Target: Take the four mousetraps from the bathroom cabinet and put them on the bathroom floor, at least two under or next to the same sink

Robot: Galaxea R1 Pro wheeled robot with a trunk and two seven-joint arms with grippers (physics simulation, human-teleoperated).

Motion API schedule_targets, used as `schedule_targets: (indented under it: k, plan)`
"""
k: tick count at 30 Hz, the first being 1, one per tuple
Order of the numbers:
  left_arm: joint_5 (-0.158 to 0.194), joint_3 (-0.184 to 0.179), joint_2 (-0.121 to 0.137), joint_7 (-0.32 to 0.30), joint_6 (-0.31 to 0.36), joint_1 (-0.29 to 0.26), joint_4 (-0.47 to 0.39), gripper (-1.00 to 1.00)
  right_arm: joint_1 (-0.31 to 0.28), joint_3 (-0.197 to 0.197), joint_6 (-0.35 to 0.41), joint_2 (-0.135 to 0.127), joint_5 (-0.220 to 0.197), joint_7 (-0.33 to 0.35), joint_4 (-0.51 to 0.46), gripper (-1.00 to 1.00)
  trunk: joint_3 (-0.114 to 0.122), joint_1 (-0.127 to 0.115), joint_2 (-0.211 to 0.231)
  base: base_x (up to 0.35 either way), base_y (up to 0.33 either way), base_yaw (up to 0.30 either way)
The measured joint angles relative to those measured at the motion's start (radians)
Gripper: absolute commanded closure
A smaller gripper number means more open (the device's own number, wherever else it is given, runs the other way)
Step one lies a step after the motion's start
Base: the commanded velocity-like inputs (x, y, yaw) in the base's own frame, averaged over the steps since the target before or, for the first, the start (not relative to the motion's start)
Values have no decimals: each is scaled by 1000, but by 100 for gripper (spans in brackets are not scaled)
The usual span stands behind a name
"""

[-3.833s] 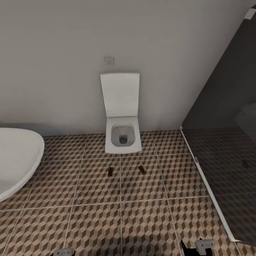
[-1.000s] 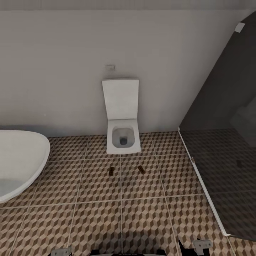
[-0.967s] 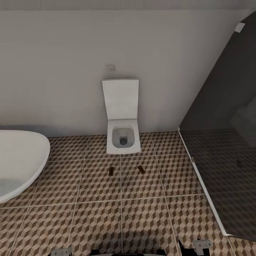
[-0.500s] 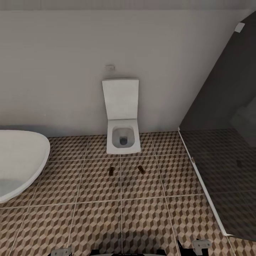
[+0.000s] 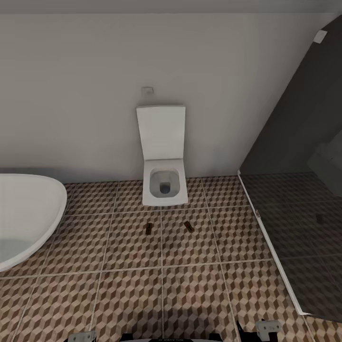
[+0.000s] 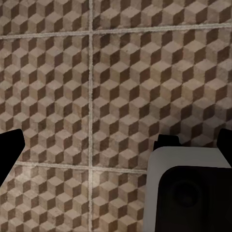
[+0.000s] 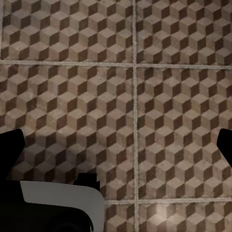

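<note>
Two mousetraps lie on the bathroom floor (image 5: 133, 294) in front of the toilet: one (image 5: 148, 228) to its left front, the other (image 5: 189, 226) to its right front, each small and dark at this distance. My left gripper (image 6: 116, 145) is open over bare cube-pattern tile, with nothing between its fingers. My right gripper (image 7: 116, 145) is open over tile too, and holds nothing. Both arms' ends peek in at the head view's lower edge, far from the traps. The cabinet and the sink are out of view.
A white wall-hung toilet (image 5: 164, 187) with its lid up stands against the far wall. A white oval bathtub (image 5: 23, 218) bulges in at the left. A dark glass shower screen (image 5: 294, 190) with a white floor rail runs along the right.
Since 3.8 s ago the head view has pulled back a little and risen, so the toilet looks smaller. Over the last second almost nothing changed; the right arm's end dropped slightly.
</note>
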Motion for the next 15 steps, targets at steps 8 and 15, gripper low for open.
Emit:
schedule_targets:
  k: [8,15]
  plan:
    - [0,0,0,1,3,0,-1,-100,0,0,3,1,0,-1,0,-100,0,0,0,0,0,0]
    - [0,0,-1,1,8,0,-1,-100,0,0,4,2,0,-2,-1,-100,0,0,0,0,0,0]
